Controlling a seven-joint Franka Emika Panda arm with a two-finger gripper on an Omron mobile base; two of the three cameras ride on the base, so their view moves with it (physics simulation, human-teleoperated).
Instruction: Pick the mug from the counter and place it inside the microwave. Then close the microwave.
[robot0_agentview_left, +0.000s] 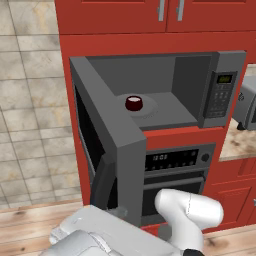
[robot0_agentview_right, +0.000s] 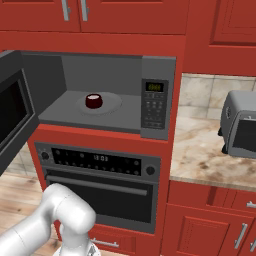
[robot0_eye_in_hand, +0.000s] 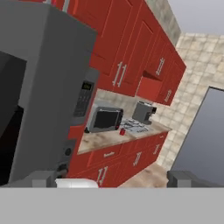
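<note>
With the mug (robot0_agentview_left: 133, 103) set mid-floor inside the microwave (robot0_agentview_left: 220, 95), the open, empty gripper (robot0_eye_in_hand: 111, 179) must next swing the door (robot0_agentview_left: 107, 140) shut

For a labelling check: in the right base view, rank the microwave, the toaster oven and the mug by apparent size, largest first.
1. microwave, by far the largest.
2. toaster oven, partly cut off at the frame edge.
3. mug, the smallest, inside the microwave.
</note>
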